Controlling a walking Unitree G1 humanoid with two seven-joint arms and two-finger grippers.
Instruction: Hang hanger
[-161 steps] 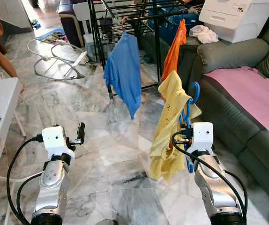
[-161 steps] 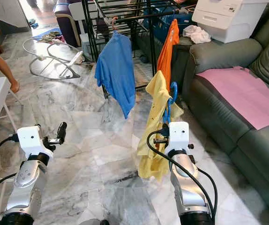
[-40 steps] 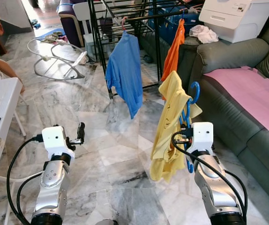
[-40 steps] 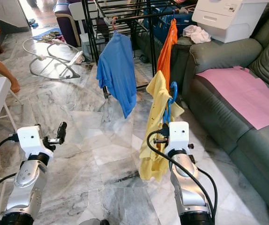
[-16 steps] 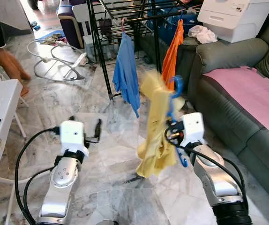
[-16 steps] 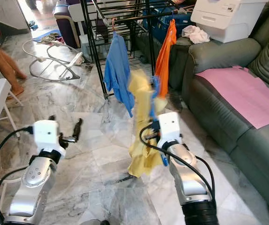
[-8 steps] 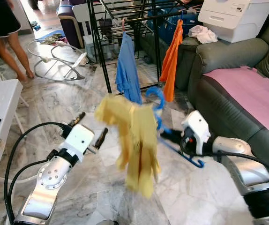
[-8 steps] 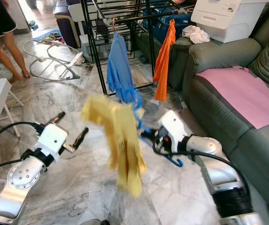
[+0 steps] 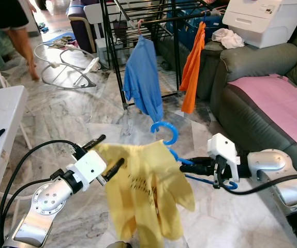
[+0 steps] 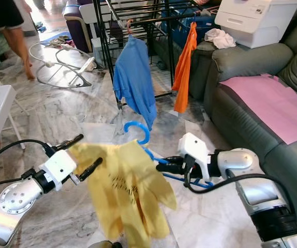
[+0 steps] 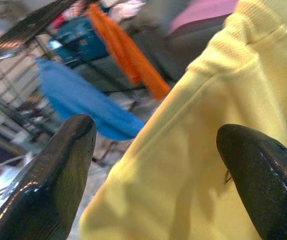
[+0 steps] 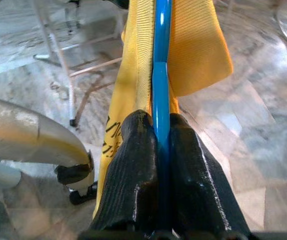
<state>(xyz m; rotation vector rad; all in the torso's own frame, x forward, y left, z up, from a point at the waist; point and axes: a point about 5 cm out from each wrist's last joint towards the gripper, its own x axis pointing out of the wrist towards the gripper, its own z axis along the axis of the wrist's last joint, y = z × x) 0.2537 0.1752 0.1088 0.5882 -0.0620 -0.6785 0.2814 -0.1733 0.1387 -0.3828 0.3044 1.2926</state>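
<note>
Marble floor (image 9: 81, 119) living room, black drying rack (image 9: 138, 20) at the back with a blue shirt (image 9: 143, 77) and an orange garment (image 9: 192, 67) already on it, grey sofa (image 9: 262, 93) along the right side. Your blue hanger (image 9: 165, 135) with the yellow shirt (image 9: 143, 191) on it is out in mid-air in front of the robot, well short of the rack, held roughly upright with its hook sticking up.

The right pincer (image 9: 190, 165) is clamped shut on the hanger's blue bar; in the right wrist view the two black fingers (image 12: 133, 170) squeeze it from both sides. The left pincer (image 9: 104, 155) is spread wide open, its fingertips (image 11: 63, 165) straddling the shirt's shoulder without gripping anything.

What I'd worry about:
- The shirt could slide off one end of the hanger onto the floor.
- That thin bar could twist in a single pinch, so the hook may turn away from the rail as you reach.
- The open left pincer is right against the fabric, so any swing could snag it and drag the shirt off.
- The rack already has clothes on it, so you might bump the blue shirt's hanger going in.
</note>
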